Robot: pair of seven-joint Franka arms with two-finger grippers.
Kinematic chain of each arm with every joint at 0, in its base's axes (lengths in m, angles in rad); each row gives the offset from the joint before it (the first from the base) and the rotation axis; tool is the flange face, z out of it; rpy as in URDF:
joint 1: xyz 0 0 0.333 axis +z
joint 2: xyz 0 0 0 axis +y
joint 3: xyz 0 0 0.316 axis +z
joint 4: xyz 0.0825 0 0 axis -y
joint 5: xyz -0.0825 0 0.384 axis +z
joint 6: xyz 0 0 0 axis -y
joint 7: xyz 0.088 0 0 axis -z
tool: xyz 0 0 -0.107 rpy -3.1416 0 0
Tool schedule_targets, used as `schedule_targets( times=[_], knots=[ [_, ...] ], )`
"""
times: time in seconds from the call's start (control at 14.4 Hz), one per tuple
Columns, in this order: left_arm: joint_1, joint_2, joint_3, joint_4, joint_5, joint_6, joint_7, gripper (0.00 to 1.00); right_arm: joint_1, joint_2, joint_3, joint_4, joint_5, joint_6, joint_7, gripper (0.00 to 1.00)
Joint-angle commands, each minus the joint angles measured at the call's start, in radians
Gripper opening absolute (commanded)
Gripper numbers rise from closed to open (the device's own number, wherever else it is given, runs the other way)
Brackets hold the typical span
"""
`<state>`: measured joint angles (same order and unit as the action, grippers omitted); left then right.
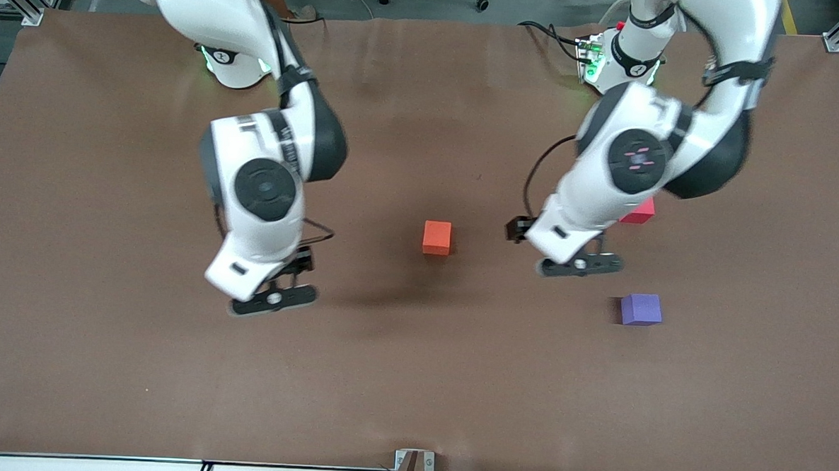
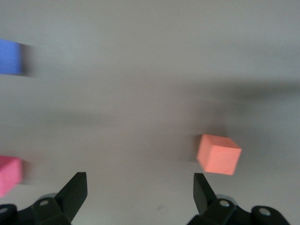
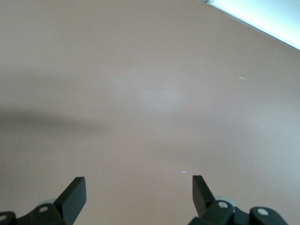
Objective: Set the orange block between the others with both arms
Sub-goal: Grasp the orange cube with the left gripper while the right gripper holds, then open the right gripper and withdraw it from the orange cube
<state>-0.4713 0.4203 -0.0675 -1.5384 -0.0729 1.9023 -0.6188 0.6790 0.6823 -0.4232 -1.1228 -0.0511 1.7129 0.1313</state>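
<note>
Orange block (image 1: 436, 237) untouched on table (image 1: 102, 363), well apart from pink cube (image 1: 638, 212) and purple cube (image 1: 641, 309). Left gripper (image 1: 579, 265) and right gripper (image 1: 273, 300): jaws spread, empty. You have whole placement left.

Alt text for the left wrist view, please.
The open left gripper hangs empty over the brown table, with the orange block on the table just past one fingertip. The red block and the blue block sit at the frame's edge.

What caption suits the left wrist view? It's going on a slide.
Left tool open above the table, orange block, pinkish-red cube and purple-blue cube in sight.
</note>
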Motion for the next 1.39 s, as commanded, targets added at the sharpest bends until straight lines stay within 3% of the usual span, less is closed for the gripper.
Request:
schedule_targets(
  times=[0.0,0.21,0.56,0.83,1.32],
  knots=[
    [-0.09,0.119,0.011,0.076,0.001,0.073,-0.11,1.0,-0.09,-0.044,-0.006,-0.015,0.013,0.002,0.022,1.0],
    [-0.174,0.211,0.018,0.098,0.005,0.179,-0.179,1.0,-0.127,-0.107,-0.029,-0.019,0.014,-0.012,0.022,1.0],
    [-0.243,0.281,0.018,0.109,0.064,0.193,-0.194,1.0,-0.209,-0.179,-0.052,-0.015,0.013,-0.077,0.013,1.0],
    [-0.262,0.319,0.017,0.101,0.106,0.247,-0.194,1.0,-0.335,-0.305,-0.033,-0.092,0.111,-0.088,-0.001,1.0],
    [-0.277,0.379,0.017,0.101,0.12,0.297,-0.191,1.0,-0.758,-0.495,0.378,-0.206,0.114,-0.096,-0.044,1.0]
  ],
)
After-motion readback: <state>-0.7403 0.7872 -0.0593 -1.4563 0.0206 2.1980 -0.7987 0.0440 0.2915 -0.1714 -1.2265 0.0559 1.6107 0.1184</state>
